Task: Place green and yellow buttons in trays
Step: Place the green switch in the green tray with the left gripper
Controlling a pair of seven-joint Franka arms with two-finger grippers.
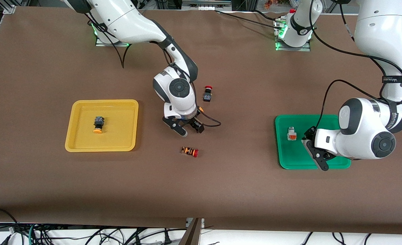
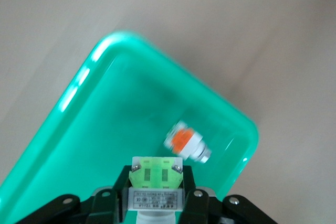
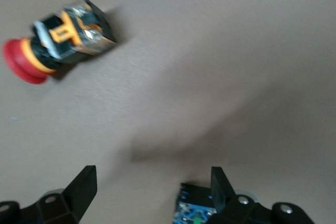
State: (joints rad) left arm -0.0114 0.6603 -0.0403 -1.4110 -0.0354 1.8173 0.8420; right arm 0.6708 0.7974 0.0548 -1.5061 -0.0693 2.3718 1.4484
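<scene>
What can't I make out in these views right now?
- Front view: the green button, held by the left gripper over the green tray, is hidden by that arm's wrist.
- Right wrist view: the dark button beside the open right gripper is cut off by the bottom edge, so contact is unclear.
- Left wrist view: the held button's label is too small to read.

Your right wrist view cut off the blue-bodied push-button (image 3: 193, 214) at its edge. Your left arm hid part of the green plastic tray (image 1: 294, 156).
</scene>
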